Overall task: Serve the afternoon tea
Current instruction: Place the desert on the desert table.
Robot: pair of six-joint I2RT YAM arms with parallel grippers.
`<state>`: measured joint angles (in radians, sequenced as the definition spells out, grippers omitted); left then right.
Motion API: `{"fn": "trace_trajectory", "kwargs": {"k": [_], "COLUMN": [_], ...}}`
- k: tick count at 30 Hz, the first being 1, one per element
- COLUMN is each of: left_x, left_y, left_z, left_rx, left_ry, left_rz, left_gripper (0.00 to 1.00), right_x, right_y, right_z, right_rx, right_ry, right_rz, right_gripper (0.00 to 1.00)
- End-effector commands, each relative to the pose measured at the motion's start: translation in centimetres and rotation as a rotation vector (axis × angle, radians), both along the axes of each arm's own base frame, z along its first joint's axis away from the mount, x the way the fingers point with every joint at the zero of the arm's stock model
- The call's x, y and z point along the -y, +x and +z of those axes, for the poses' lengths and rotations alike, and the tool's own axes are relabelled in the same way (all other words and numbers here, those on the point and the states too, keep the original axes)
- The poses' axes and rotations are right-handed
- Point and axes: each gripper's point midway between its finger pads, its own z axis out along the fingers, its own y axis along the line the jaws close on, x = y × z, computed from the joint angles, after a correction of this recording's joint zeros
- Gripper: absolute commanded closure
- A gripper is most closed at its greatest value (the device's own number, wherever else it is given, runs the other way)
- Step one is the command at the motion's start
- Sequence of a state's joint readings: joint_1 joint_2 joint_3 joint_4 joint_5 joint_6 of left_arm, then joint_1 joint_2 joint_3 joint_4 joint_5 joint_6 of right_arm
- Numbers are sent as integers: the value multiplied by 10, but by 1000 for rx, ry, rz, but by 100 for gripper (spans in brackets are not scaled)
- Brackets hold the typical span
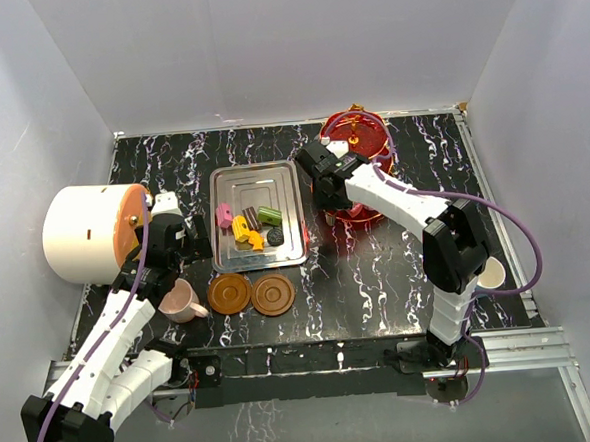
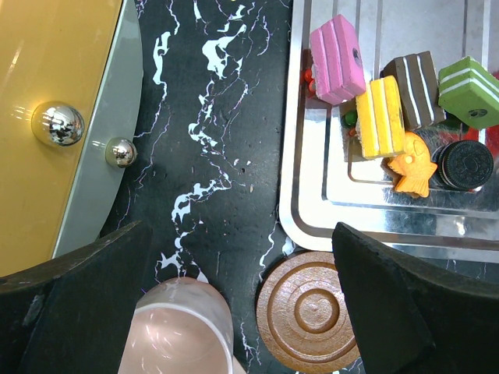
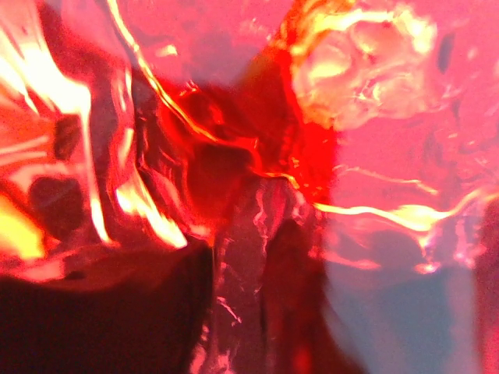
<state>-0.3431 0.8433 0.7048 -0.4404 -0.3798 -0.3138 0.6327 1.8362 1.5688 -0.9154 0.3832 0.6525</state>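
The red see-through stand [image 1: 363, 149] with its gold stem stands at the back right. My right gripper [image 1: 322, 185] is at its left rim. The right wrist view is filled with blurred red plastic [image 3: 234, 117], and my two dark fingers [image 3: 148, 312] show through it a narrow gap apart. My left gripper [image 2: 240, 249] [image 1: 180, 250] is open and empty above the table. The pink cup [image 2: 175, 327] [image 1: 183, 301] is just below it and a brown saucer [image 2: 308, 312] [image 1: 229, 293] beside it. A second saucer [image 1: 273, 295] lies to the right. Colourful sweets [image 2: 382, 109] [image 1: 247, 224] lie on the silver tray [image 1: 283, 182].
The big white drum with its orange face [image 1: 85, 234] stands at the left, close to my left arm, and its silver knobs [image 2: 58, 125] show in the left wrist view. A pale cup [image 1: 492, 274] sits at the right edge, partly behind my right arm.
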Motion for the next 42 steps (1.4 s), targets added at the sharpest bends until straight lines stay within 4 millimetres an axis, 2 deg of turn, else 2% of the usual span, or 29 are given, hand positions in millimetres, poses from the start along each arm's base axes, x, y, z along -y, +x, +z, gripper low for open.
{"fn": "trace_trajectory", "kwargs": {"k": [1,9,13,15,20,28,32,38,42], "left_x": [-1,-1,-1,-1,0,0,0,0,0], "left_y": [3,3,3,3,3,3,3,3,3], "left_z": [5,5,5,4,4,3,3,4,4], "left_rx": [21,20,19,17,14,11,11,13,12], "left_ry": [-1,-1,0,2,0,1,0,0,0], "left_rz": [1,2,2,3,0,-2,-4,-3,-4], "left_gripper": [1,1,1,1,1,1,1,1,1], "right_x": [-1,-18,-33,-37,-40,-18,-8,-21,-18], "right_y": [6,4,-3,-9,-18,-40,-39,-36,-35], "right_z": [12,40,46,58,66,58,56,64,54], "right_rx": [29,57,47,56,42,-24,-13,-4,-17], "right_ry": [1,108,204,249,285,201,157,208,185], "right_rz": [9,64,114,133,166,175,151,184,169], "right_gripper": [58,58,59,59,59,59,59,59,62]}}
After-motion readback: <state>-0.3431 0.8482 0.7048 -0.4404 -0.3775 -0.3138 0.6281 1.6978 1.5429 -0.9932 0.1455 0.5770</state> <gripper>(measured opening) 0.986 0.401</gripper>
